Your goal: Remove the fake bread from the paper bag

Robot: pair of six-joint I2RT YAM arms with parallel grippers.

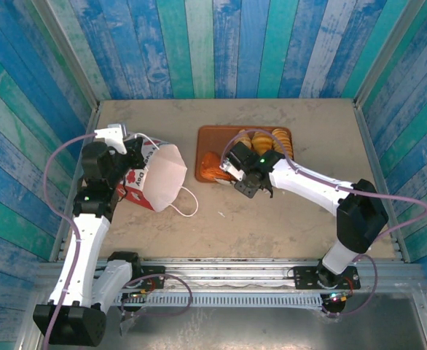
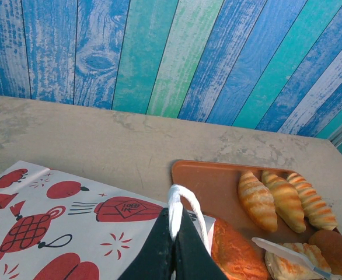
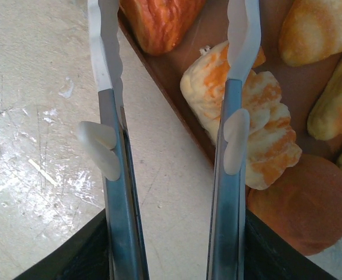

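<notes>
The paper bag (image 1: 161, 177) lies tilted on the table's left side, its red-patterned face (image 2: 54, 221) up. My left gripper (image 2: 174, 233) is shut on the bag's white cord handle (image 2: 181, 201). Several pieces of fake bread (image 1: 263, 142) rest on the brown tray (image 1: 208, 135): three croissants (image 2: 285, 198), an orange loaf (image 2: 235, 251), a pale roll (image 3: 264, 116) and a round bun (image 3: 302, 204). My right gripper (image 3: 174, 256) grips metal tongs (image 3: 110, 175), whose arms stand spread. One arm is over the table, the other over the pale roll. Inside of the bag is visible.
The bag's second cord handle (image 1: 188, 204) loops loose on the table in front of the bag. Blue-green plank walls (image 1: 221, 44) enclose the table on three sides. Bare tabletop (image 1: 272, 226) lies in front of the tray.
</notes>
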